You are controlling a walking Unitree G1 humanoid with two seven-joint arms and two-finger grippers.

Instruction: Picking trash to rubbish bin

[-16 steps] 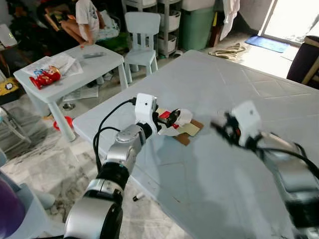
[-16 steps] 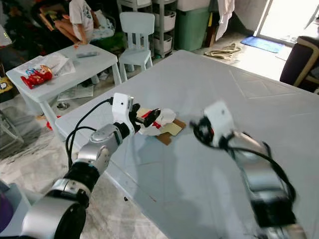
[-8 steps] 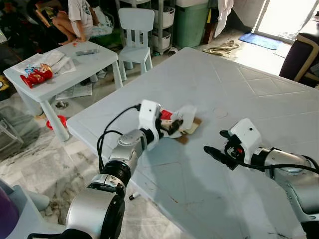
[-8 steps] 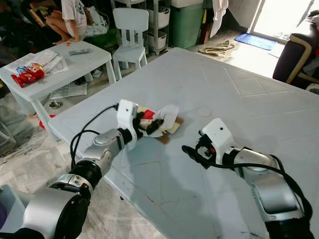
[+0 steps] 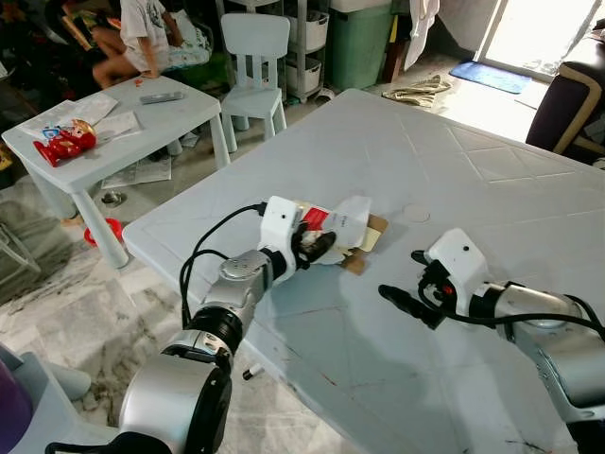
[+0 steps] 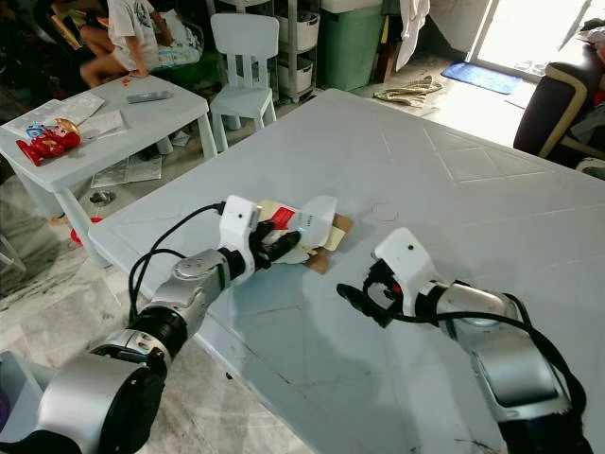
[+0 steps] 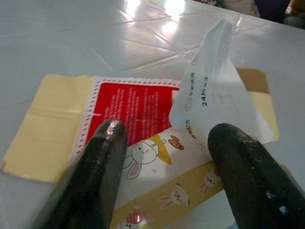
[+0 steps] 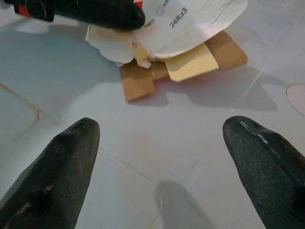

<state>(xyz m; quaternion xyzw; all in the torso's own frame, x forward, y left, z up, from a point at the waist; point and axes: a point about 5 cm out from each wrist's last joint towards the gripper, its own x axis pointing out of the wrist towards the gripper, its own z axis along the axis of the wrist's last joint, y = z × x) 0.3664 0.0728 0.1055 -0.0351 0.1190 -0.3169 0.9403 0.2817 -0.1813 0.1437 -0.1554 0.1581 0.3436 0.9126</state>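
The left gripper (image 5: 321,245) is straddling the trash wrapper (image 7: 143,124) on the white table (image 5: 454,170), fingers apart; its wrist view is revealing printed rabbits. The right gripper (image 5: 402,303) is hovering spread, just beside.

Landmark: trash pile (image 5: 345,227), lying on the tabletop (image 5: 454,123) near its left front edge.
- Pile layers: crumpled wrapper (image 7: 217,90) on top of a flattened printed carton (image 7: 138,124); cardboard piece (image 8: 143,78) underneath.
- Left pincer (image 7: 164,143) at the pile's left side, fingers apart and resting on the carton.
- Right pincer (image 5: 397,301) to the right of and in front of the pile, apart from it, fingers spread, just above the tabletop.
- Small table (image 5: 170,118) behind-left of the pile, on the floor; snack packet (image 5: 59,144) and papers (image 5: 80,113) on it.
- Small chair (image 5: 257,57) behind the pile, beside the small table.
- Person (image 5: 142,33) seated behind the small table.
- Bin (image 5: 359,43) far behind the pile.
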